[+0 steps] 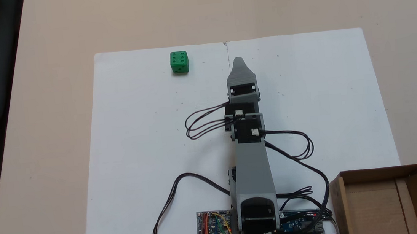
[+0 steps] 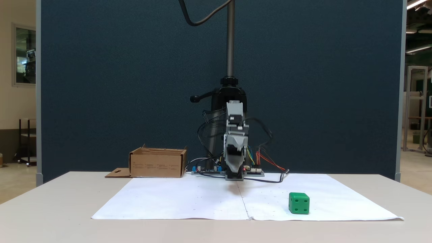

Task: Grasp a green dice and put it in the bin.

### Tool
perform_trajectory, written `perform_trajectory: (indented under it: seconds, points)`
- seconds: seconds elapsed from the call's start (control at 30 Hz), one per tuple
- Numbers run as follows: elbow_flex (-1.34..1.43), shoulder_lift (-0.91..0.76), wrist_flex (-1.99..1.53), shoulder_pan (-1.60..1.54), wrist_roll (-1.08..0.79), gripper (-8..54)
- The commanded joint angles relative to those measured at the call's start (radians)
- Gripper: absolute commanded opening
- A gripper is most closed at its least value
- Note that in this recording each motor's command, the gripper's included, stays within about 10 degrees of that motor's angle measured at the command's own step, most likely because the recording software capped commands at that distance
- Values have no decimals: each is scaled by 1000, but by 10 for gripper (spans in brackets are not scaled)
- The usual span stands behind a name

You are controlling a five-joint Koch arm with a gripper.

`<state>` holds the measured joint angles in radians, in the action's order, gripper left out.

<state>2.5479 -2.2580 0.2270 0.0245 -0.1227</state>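
From the fixed view above: green dice [image 1: 179,62] sitting on the white paper [image 1: 138,139] toward its far-left corner, six pips up, nothing touching it. Gripper [image 1: 238,61] pointing away along the paper's centre seam, well to the right of the dice and apart from it, holding nothing. Only one grey tapered tip visible there, so impossible to tell whether spread or pressed together. Bin [image 1: 384,199] at the near right, open-topped, apparently empty, beside the arm's base. From the fixed view facing the arm: green dice [image 2: 299,203] near the front edge of the paper [image 2: 189,199], right of the seam; gripper [image 2: 235,175] low by the base, aimed at the camera, tips blurred and stacked, gap again unreadable. Bin [image 2: 157,163] far left, a flap folded out flat. Likely handling: light, rigid plastic, smooth and a bit slippery, rounded edges prone to rolling out of a corner pinch. Best taken across two opposite flat faces, squarely, jaws straddling the cube.
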Motion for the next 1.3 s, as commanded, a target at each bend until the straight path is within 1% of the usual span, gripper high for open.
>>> perform_trajectory:
  seconds: [0.0,0.27,0.47,0.57,0.67,0.77,0.97,1.27]
  points:
    - [-137,-112,-156,23,92,422]
    - [-416,-100,-624,18,98,422]
    - [-841,118,-968,14,101,422]
    - [-1063,256,-1127,12,101,422]
    - [-1210,362,-1288,3,133,422]
    - [-1305,422,-1439,3,156,422]
    - [-1408,448,-1692,-37,175,422]
    - [-1451,472,-1833,-92,235,422]
